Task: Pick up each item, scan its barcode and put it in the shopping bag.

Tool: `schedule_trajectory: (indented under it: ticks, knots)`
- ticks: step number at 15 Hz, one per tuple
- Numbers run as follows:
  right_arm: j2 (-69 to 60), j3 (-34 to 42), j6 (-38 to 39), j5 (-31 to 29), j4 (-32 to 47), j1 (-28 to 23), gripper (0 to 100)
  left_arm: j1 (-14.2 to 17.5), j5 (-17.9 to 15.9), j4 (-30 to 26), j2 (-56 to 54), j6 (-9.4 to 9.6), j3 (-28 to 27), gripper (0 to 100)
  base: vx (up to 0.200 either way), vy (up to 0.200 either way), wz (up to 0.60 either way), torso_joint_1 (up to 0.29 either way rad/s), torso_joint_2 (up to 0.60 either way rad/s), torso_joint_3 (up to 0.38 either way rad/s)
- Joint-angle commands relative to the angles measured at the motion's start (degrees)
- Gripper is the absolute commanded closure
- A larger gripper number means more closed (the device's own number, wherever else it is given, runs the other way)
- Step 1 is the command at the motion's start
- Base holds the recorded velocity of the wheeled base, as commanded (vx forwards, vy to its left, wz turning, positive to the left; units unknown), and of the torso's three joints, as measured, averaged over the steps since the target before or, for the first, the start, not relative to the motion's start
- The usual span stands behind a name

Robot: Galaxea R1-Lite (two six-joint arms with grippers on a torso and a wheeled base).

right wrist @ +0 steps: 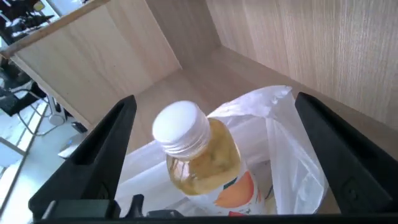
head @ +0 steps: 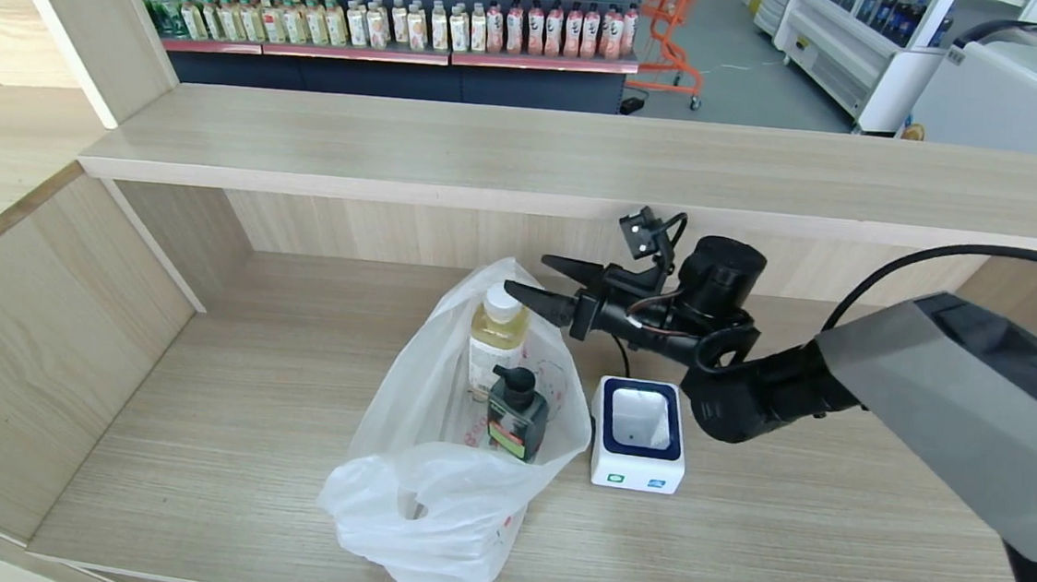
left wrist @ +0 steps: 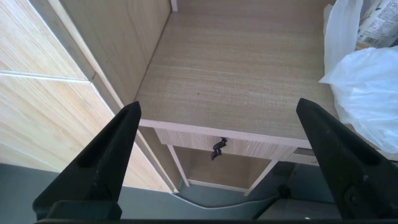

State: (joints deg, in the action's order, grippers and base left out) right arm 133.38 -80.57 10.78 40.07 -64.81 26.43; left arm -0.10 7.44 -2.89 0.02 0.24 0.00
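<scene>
The white-capped bottle [head: 499, 331] stands upright in the shopping bag [head: 428, 497] at frame centre, with a dark pump bottle [head: 516, 413] just in front. The right gripper [head: 527, 273] hovers spread beside the cap, holding nothing. The scanner [head: 638, 435] sits just right of the bag. The counter [head: 237, 454] stretches wide to the left. The left gripper [left wrist: 218, 103] is spread over the counter's front edge.

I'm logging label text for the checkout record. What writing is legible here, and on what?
None can be read.
Yellow bottle label: blurred.
Pump bottle label: too small.
Bag red print: creased, unreadable.
Scanner front stickers: too small.
</scene>
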Motion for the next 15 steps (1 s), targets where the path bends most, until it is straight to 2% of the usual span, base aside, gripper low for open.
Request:
schedule_trajectory:
  ticks: [1, 2, 3, 5, 7, 8, 10, 11, 12, 13, 15]
  knots:
    - [-12.88, 10.96, 4.16, 0.01, -0.06, -2.17, 0, 0.01, 0.03, -0.01, -0.02, 0.02, 0.0, 0, 0.0, 0.0, 0.0, 0.0, 0.0, 0.0]
    - [-18.77, 18.43, 4.25, 0.1, -0.06, -3.31, 0, 0.01, 0.03, -0.01, -0.02, 0.02, 0.0, 0, 0.0, 0.0, 0.0, 0.0, 0.0, 0.0]
    - [-22.02, 22.74, 4.25, 0.1, -0.06, -4.1, 0, 0.01, 0.03, -0.01, -0.02, 0.02, 0.0, 0, 0.0, 0.0, 0.0, 0.0, 0.0, 0.0]
    - [-35.38, 37.59, 5.13, 1.94, 0.12, -7.8, 0, 0.01, 0.03, -0.01, -0.02, 0.02, 0.0, 0, 0.0, 0.0, 0.0, 0.0, 0.0, 0.0]
    - [-43.03, 46.55, 3.73, 1.68, 0.03, -11.84, 0, 0.01, 0.03, -0.01, -0.02, 0.02, 0.0, 0, 0.0, 0.0, 0.0, 0.0, 0.0, 0.0]
    - [-47.86, 51.04, 2.93, 1.59, 1.52, -14.65, 0, 0.01, 0.03, -0.01, -0.02, 0.02, 0.0, 0, 0.0, 0.0, 0.0, 0.0, 0.0, 0.0]
    - [-58.76, 58.68, -1.72, 1.06, 9.79, -20.19, 0, 0.01, 0.03, -0.01, -0.02, 0.02, 0.0, 0, 0.0, 0.0, 0.0, 0.0, 0.0, 0.0]
    - [-70.54, 63.78, -6.21, -5.53, 21.91, -23.88, 0, 0.01, 0.03, -0.01, -0.02, 0.02, 0.0, 0, 0.0, 0.0, 0.0, 0.0, 0.0, 0.0]
    - [-75.72, 65.27, -6.91, -10.01, 27.01, -24.32, 0, 0.01, 0.03, -0.01, -0.02, 0.02, 0.0, 0, 0.0, 0.0, 0.0, 0.0, 0.0, 0.0]
    - [-86.09, 67.65, -7.17, -21.53, 37.03, -24.41, 0, 0.01, 0.03, -0.01, -0.02, 0.02, 0.0, 0, 0.0, 0.0, 0.0, 0.0, 0.0, 0.0]
    - [-101.65, 71.43, -8.05, -33.57, 49.25, -24.23, 0, 0.01, 0.03, -0.01, -0.02, 0.02, 0.0, 0, 0.0, 0.0, 0.0, 0.0, 0.0, 0.0]
